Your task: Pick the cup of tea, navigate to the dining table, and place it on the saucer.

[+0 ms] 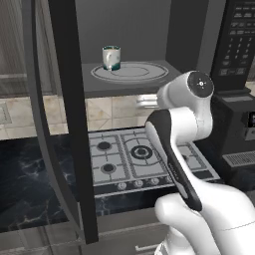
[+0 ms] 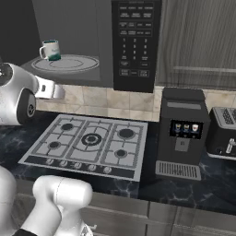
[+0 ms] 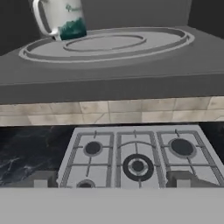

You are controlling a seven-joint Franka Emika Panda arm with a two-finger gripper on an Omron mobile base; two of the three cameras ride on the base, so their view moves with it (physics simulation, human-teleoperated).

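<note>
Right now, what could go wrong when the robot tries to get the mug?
1. The mug sits on the turntable inside the open microwave; the arm could bump the door or the cavity's roof going in.
2. The mug sits at the turntable's edge, handle sideways; a push from the open gripper might tip it and spill the tea.
3. The gripper sits low over the stove, so it must rise first or hit the microwave floor's front edge.

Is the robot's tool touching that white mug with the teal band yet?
Apart. In the hand view the tool sits low over the stove, well below the mug.
</note>
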